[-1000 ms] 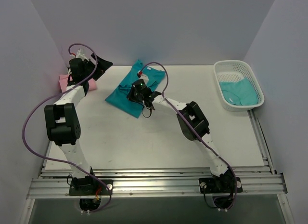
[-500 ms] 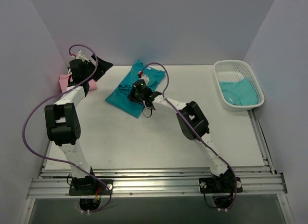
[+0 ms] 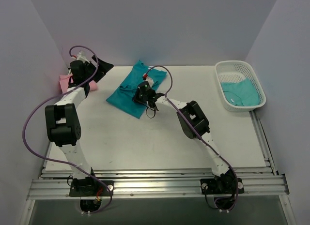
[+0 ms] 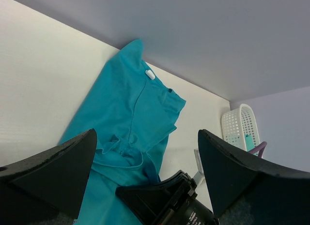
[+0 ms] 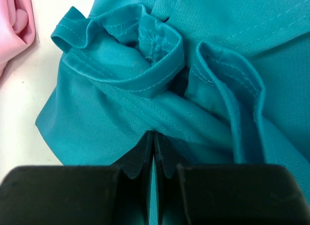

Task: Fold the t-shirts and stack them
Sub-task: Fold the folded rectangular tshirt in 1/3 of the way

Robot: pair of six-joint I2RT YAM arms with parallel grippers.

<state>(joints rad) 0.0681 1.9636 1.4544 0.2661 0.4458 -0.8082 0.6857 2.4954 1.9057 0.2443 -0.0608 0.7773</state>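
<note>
No text is legible; the white tag on the teal t-shirt seems blank or too small.

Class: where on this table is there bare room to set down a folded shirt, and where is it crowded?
Bare: the broad near table between the two arms, and the far strip between the teal t-shirt and the basket. Crowded: the far left, where the pink t-shirt, open left hand and right hand just over the teal cloth sit close.

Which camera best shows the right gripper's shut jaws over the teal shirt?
Right wrist: the right gripper is shut just over the teal t-shirt, close up. Top external hides the jaws; left wrist shows the shirt, not the jaws close up.
</note>
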